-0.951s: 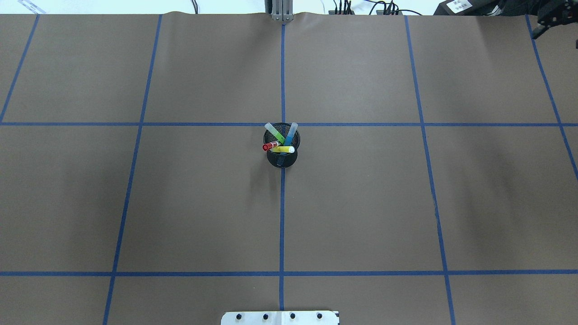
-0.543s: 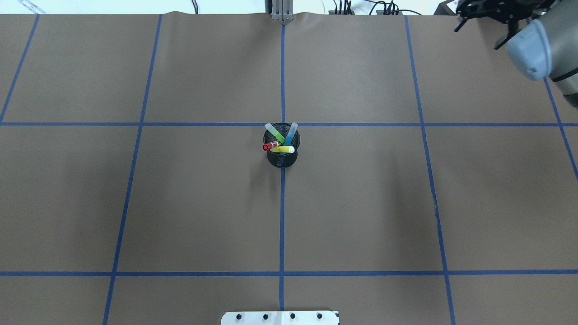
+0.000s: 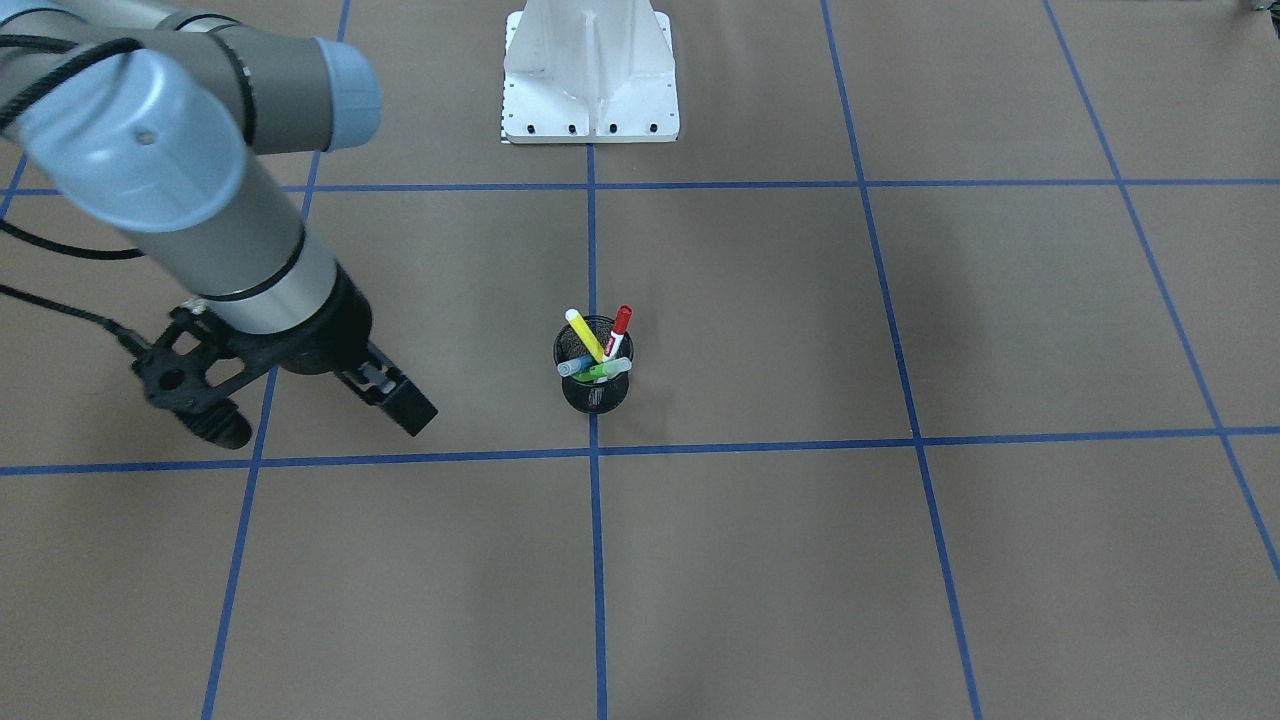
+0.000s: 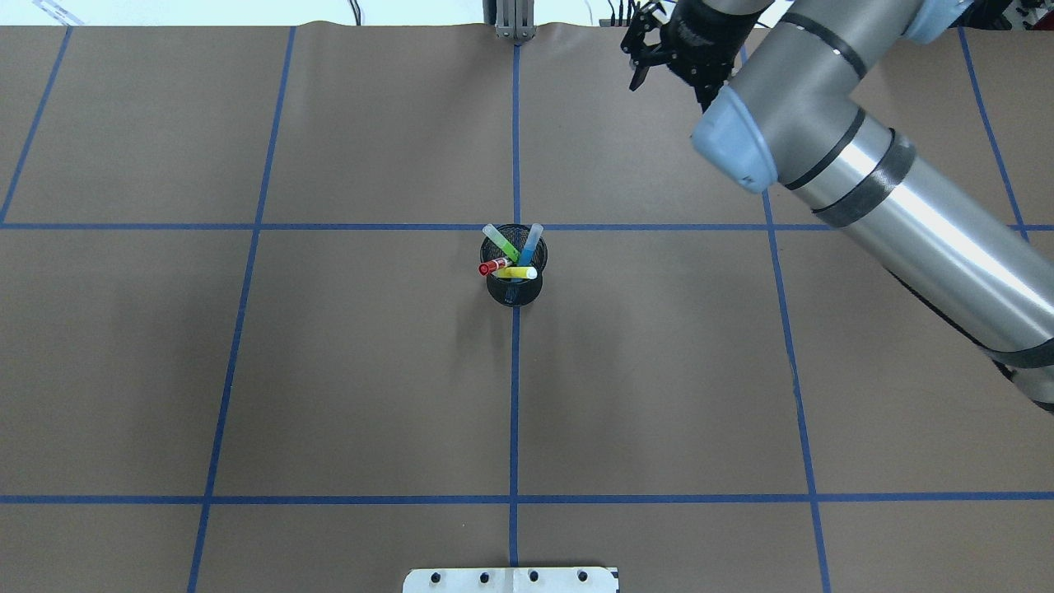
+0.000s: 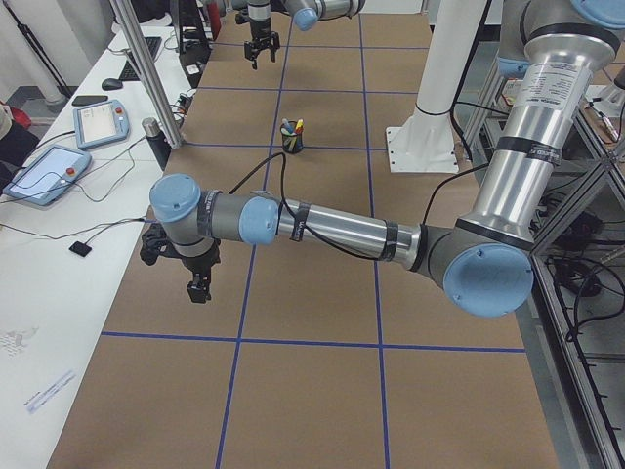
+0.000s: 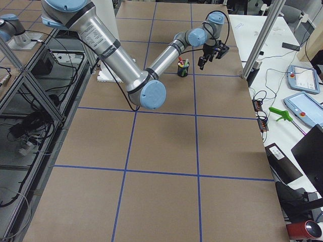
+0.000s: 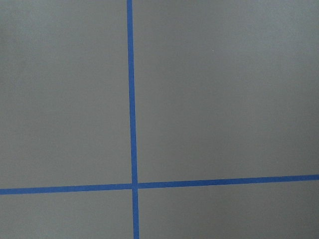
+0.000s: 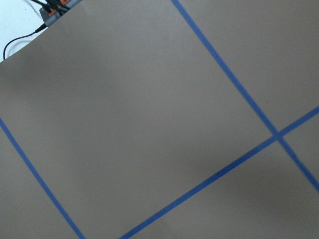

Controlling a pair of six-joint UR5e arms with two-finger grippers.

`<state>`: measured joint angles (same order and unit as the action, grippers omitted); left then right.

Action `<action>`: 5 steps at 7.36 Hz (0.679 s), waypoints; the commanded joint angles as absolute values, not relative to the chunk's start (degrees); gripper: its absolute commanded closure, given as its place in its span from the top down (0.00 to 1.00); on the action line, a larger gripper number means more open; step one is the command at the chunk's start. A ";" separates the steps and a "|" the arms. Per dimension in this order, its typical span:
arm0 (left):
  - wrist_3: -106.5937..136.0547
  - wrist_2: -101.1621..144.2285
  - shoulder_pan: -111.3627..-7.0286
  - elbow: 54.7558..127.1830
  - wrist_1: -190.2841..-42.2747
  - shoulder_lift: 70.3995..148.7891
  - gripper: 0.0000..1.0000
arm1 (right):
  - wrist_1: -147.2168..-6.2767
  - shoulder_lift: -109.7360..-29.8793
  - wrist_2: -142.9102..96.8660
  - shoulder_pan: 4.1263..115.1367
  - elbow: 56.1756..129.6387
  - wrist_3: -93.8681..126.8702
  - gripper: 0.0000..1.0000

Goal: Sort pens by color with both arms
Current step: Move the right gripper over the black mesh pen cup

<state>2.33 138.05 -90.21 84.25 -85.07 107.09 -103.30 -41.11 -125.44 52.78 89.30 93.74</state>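
Observation:
Four pens stand in a black mesh cup (image 4: 515, 290) at the table's middle: lime green (image 4: 502, 243), blue (image 4: 531, 242), white with a red cap (image 4: 492, 267) and yellow (image 4: 519, 273). The front-facing view shows the same cup (image 3: 595, 392) with the yellow (image 3: 583, 333) and red-capped (image 3: 618, 330) pens. My right gripper (image 4: 665, 72) hangs above the far side of the table, right of the centre line and well away from the cup. In the front-facing view it (image 3: 322, 425) is open and empty. My left gripper (image 5: 181, 264) shows only in the exterior left view, over the table's left end; it is open.
Blue tape lines divide the brown table (image 4: 370, 395) into a grid. The white base pedestal (image 3: 590, 75) stands at the robot's edge. Cables and sockets (image 4: 626, 15) lie beyond the far edge. Both wrist views show bare table and tape lines, the right one also some cables beyond the table edge.
My right arm has swung in from the far right corner, leftward along the far edge toward the centre line. The cup and the pens have not moved.

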 commanded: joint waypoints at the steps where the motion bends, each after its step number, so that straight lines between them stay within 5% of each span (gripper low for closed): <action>1: 2.29 137.90 -90.18 84.03 -85.08 107.14 1.00 | -105.99 -36.84 -120.00 46.52 88.94 103.31 1.00; 5: 2.29 137.81 -90.18 84.02 -85.17 107.14 1.00 | -107.58 -36.91 -107.17 38.17 89.48 97.75 1.00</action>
